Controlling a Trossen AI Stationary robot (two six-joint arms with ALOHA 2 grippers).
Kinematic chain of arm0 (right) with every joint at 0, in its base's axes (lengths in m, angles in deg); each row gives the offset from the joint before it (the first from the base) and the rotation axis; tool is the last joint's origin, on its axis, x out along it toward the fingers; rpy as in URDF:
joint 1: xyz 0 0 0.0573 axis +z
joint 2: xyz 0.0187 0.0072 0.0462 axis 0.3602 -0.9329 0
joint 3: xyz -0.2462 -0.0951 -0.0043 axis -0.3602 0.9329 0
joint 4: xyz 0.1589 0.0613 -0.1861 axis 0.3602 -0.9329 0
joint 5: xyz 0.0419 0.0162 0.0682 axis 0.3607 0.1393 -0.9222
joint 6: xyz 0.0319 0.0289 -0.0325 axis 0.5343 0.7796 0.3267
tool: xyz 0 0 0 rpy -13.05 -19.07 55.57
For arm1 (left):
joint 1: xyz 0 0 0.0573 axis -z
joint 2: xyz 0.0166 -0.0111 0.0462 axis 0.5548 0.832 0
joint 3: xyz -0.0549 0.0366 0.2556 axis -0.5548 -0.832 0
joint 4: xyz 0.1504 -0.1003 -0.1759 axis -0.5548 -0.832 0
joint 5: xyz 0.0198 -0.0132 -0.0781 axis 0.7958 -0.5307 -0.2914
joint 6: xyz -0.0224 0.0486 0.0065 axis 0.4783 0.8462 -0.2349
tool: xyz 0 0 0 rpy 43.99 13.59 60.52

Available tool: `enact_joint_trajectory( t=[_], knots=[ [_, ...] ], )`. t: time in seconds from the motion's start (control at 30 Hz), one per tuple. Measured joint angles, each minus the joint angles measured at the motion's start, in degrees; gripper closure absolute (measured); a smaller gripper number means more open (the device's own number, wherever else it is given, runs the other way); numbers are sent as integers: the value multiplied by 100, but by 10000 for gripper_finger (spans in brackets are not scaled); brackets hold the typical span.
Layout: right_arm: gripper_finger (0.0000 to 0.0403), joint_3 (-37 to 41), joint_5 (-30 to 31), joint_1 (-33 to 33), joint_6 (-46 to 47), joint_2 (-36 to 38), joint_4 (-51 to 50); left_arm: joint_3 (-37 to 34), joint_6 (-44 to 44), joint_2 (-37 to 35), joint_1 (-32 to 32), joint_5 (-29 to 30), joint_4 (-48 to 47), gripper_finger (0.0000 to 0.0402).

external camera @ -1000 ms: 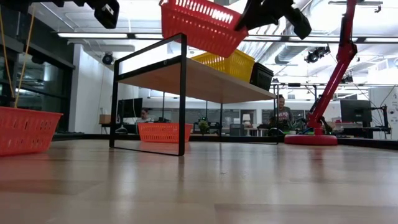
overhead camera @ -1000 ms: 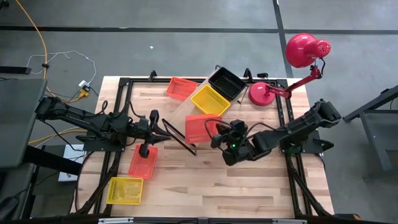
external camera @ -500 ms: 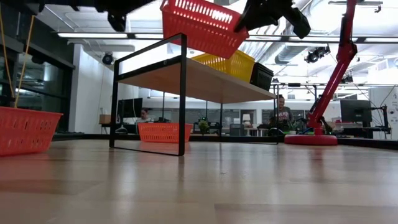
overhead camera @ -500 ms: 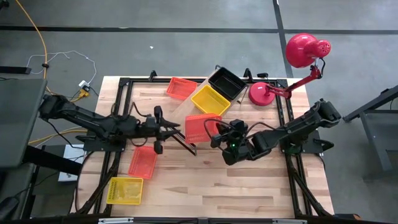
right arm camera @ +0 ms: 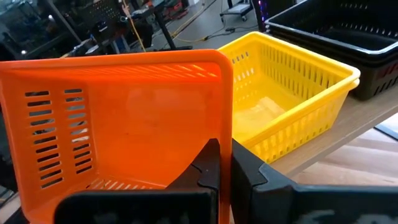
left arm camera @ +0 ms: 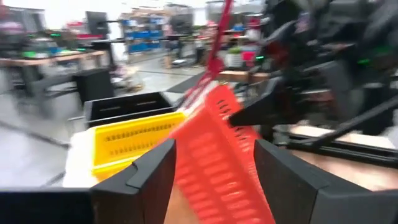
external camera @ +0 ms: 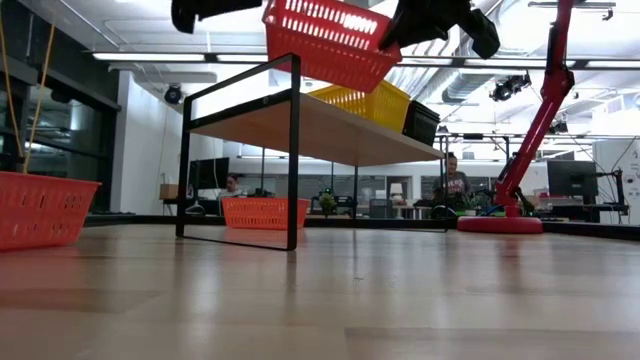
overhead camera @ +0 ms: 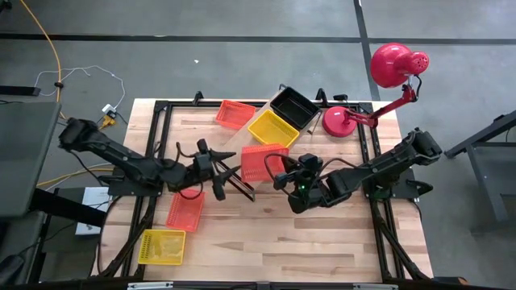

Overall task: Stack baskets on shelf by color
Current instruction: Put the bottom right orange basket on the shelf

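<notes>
An orange basket [overhead camera: 260, 162] hangs tilted over the near end of the shelf [overhead camera: 244, 142], with my right gripper [overhead camera: 282, 171] shut on it. Farther along the light-wood shelf [external camera: 330, 125], a yellow basket [overhead camera: 272, 129] and a black basket [overhead camera: 293, 107] rest on their bottoms. My left gripper [overhead camera: 228, 167] is open and level, just to the table's left of the held basket. In the left wrist view its fingers [left arm camera: 149, 177] stand on either side of the orange basket [left arm camera: 217, 155]; I cannot tell whether they touch it. My right gripper pinches the orange basket's side wall at its rim [right arm camera: 222, 127], one finger inside the basket and one outside. It comes from the table's right, slanting a little downward. The basket is lifted clear and tilted, with its bottom just above the shelf's black frame [external camera: 292, 90].
On the tabletop lie a second orange basket [overhead camera: 185, 209] and a yellow basket [overhead camera: 161, 246] at the near left. Another orange basket [overhead camera: 235, 113] lies at the far side. A red lamp [overhead camera: 387, 72] stands at the far right corner. Black frame rails run along the table's edges.
My left gripper has moved away from above the orange basket at the near left. It has turned somewhat and gone toward the table's right, up to the held basket. My right gripper and its basket have kept nearly still.
</notes>
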Motion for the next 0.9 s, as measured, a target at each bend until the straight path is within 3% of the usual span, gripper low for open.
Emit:
enact_joint_trajectory(
  t=[0.1,0.27,0.57,0.7,0.9],
  knots=[
    [402,0,26,0,-1,0,-2,103,10,234,32,458,-4,196],
    [402,0,107,0,-3,0,-2,301,-78,641,9,602,-3,196],
    [402,0,147,0,-1,0,75,581,-78,1067,9,1371,-2,204],
    [402,0,287,57,-247,0,368,581,80,1063,13,1555,81,251],
    [402,2,489,212,-1055,2,1031,581,512,1047,117,1684,318,379]
  ],
)
